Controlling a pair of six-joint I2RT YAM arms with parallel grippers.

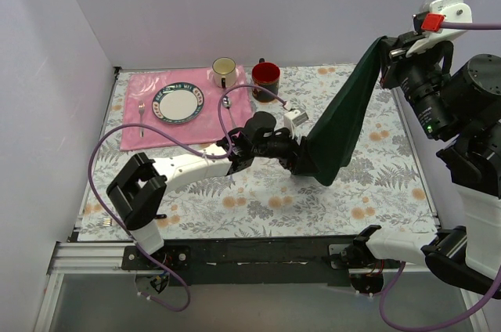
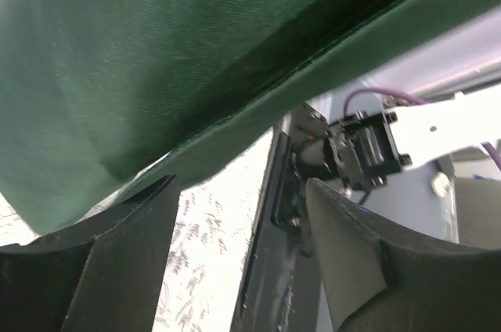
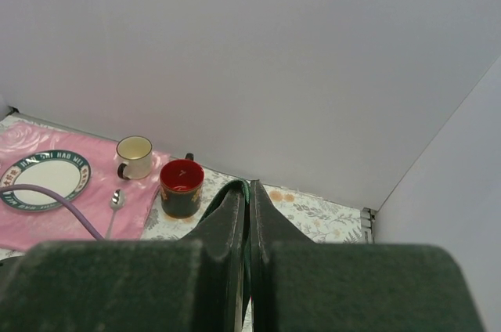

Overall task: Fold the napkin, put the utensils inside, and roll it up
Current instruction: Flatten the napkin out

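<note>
L gripper (image 2: 241,185) nearest: jaws apart, holding nothing, napkin (image 1: 340,117) hem just beyond fingertips. Napkin hangs in air over right half of table (image 1: 258,207), low corner by L gripper. R gripper (image 3: 249,187) up high, fingers pinched tight on napkin's top corner. Far back: red mug (image 1: 265,76), cream mug (image 1: 224,71), plate (image 1: 178,103) on pink placemat (image 1: 137,89). Risks: L closes short & misses hem; lone R pinch slips, cloth drops in heap; swinging cloth clips red mug.

On worktop's (image 1: 376,183) far left, placemat (image 1: 137,132) bearing plate (image 1: 178,104); fork (image 1: 142,115) left of plate, spoon (image 1: 227,105) right, cup (image 1: 224,71) behind; mug (image 1: 265,77) beside placemat's right edge; napkin (image 1: 344,120) aloft at right.
</note>
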